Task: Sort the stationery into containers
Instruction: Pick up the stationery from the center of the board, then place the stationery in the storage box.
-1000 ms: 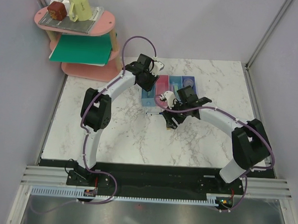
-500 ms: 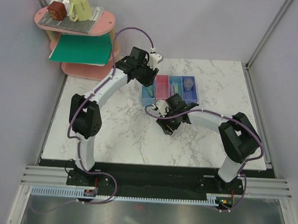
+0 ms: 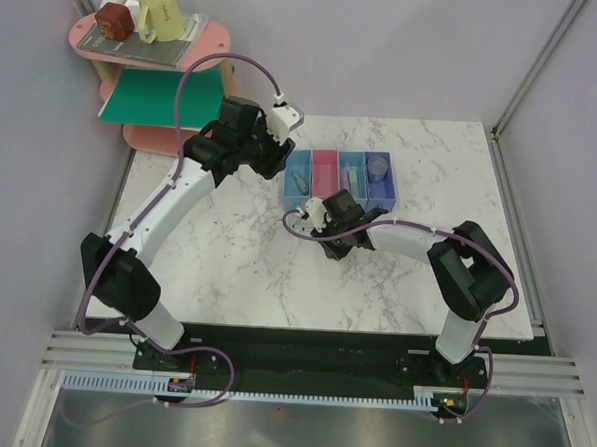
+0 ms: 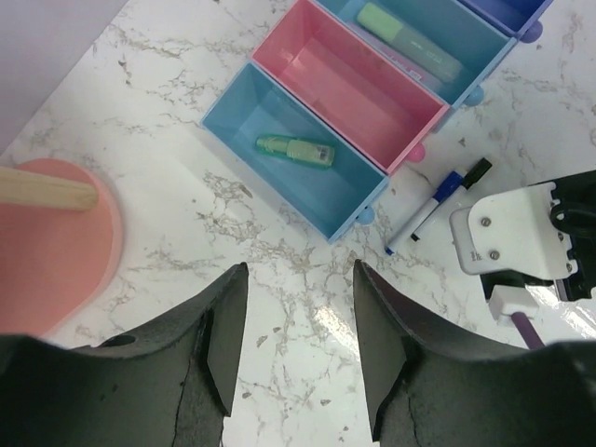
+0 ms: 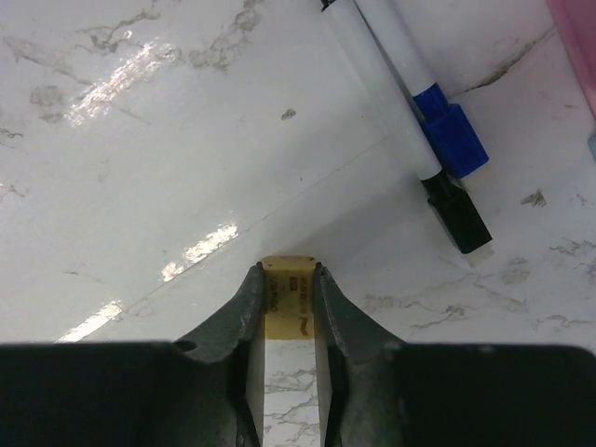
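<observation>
**Desk:** From above, what step is this?

**Photographer:** A pick, I'd say. The right tool point(image 3: 330, 237) is down on the marble bench point(image 3: 216, 269), just in front of the row of four bins point(image 3: 338, 174). The left tool point(image 3: 272, 154) hangs off the row's left end. A greyish roll point(image 3: 378, 168) sits in the purple-blue end bin. Plain grey walls close in the bench. In the far left corner, a pink tiered shelf point(image 3: 182, 49) carries a yellow cup point(image 3: 162, 9) and a red-brown block point(image 3: 114, 19).

**Desk:** And the left wrist view?

**Photographer:** Its jaws are apart, with nothing between them but bench. Beyond them, a small green item point(image 4: 296, 149) lies in the light blue bin point(image 4: 247, 112). The pink bin point(image 4: 345, 84) is bare, and a pale green bar point(image 4: 410, 42) lies in the next blue one. Two white markers point(image 4: 438, 200) lie side by side on the bench, just in front of the bins.

**Desk:** Right wrist?

**Photographer:** The fingers are pressed against both sides of the tan block point(image 5: 287, 303). Whether it has left the bench I cannot tell. The blue-capped marker point(image 5: 453, 142) and black-capped marker point(image 5: 456, 216) lie close ahead.

**Desk:** Next move?

**Photographer:** Probably a straight lift clear of those markers, then a short carry over a bin rim before release.
</observation>
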`<state>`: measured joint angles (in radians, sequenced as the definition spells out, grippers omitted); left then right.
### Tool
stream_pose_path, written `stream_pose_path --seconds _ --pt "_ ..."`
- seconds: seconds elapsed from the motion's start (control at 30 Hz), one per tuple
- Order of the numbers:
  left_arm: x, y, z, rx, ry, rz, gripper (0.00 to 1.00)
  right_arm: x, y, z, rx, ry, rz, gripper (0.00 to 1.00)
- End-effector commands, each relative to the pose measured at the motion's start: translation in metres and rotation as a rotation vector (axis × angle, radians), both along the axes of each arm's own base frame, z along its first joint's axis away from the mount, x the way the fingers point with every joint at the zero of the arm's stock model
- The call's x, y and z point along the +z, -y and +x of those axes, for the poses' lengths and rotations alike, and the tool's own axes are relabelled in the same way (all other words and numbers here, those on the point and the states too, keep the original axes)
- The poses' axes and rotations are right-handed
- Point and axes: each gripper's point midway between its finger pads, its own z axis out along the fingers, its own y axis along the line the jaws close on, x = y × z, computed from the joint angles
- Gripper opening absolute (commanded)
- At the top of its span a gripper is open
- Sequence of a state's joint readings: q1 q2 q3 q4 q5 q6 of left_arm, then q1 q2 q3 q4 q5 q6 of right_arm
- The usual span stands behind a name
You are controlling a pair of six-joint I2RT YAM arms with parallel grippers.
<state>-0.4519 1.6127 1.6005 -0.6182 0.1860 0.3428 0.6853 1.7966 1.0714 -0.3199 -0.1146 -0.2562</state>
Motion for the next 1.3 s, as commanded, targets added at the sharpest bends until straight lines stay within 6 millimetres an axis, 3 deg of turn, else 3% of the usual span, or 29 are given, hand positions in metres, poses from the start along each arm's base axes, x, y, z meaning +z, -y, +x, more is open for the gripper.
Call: stream_pose_path --seconds 0.0,0.13,0.3,0.47,0.5,0.57,0.6,0.77,0.97,1.03,1.07,1.1,1.17,1.2,1.27 --pt "0.018 -0.019 -0.002 0.005 0.088 0.041 0.57 -0.02 0.015 -0.005 -0.029 -0.016 -0.089 0.19" --pt "0.015 -0.03 -0.002 0.02 0.088 0.055 0.57 -0.003 0.016 -0.005 -0.026 0.017 -0.073 0.04" --pt "0.004 -0.047 -0.005 0.05 0.062 0.065 0.57 0.033 0.007 0.005 0.014 0.085 -0.036 0.01" --pt "-0.034 -0.074 -0.019 0.095 0.002 0.102 0.57 0.083 -0.007 0.024 0.034 0.189 0.029 0.03" --pt "-0.051 -0.081 -0.024 0.108 -0.026 0.122 0.57 0.099 -0.012 0.031 0.037 0.227 0.046 0.03" --pt "-0.06 -0.089 -0.029 0.117 -0.032 0.133 0.57 0.112 -0.014 0.042 0.033 0.271 0.049 0.03" --pt "-0.074 -0.092 -0.036 0.117 -0.063 0.146 0.57 0.126 -0.02 0.052 0.037 0.307 0.06 0.03" --pt "-0.091 -0.095 -0.052 0.09 -0.094 0.147 0.57 0.169 -0.038 0.086 0.015 0.431 0.099 0.03" --pt "-0.095 -0.083 -0.073 0.006 -0.136 0.097 0.55 0.178 -0.064 0.129 0.002 0.529 0.129 0.03" --pt "-0.095 -0.08 -0.079 -0.02 -0.146 0.086 0.55 0.165 -0.075 0.141 0.007 0.528 0.131 0.03" --pt "-0.096 -0.076 -0.084 -0.041 -0.157 0.069 0.54 0.173 -0.082 0.149 0.007 0.548 0.148 0.03" --pt "-0.096 -0.076 -0.089 -0.057 -0.163 0.069 0.54 0.158 -0.087 0.156 0.011 0.535 0.138 0.03" --pt "-0.098 -0.073 -0.095 -0.086 -0.171 0.062 0.54 0.162 -0.095 0.169 0.007 0.559 0.151 0.03" --pt "-0.101 -0.073 -0.099 -0.099 -0.18 0.067 0.54 0.146 -0.1 0.175 0.011 0.549 0.143 0.03" --pt "-0.099 -0.073 -0.103 -0.113 -0.173 0.062 0.53 0.149 -0.103 0.189 -0.003 0.572 0.147 0.03"
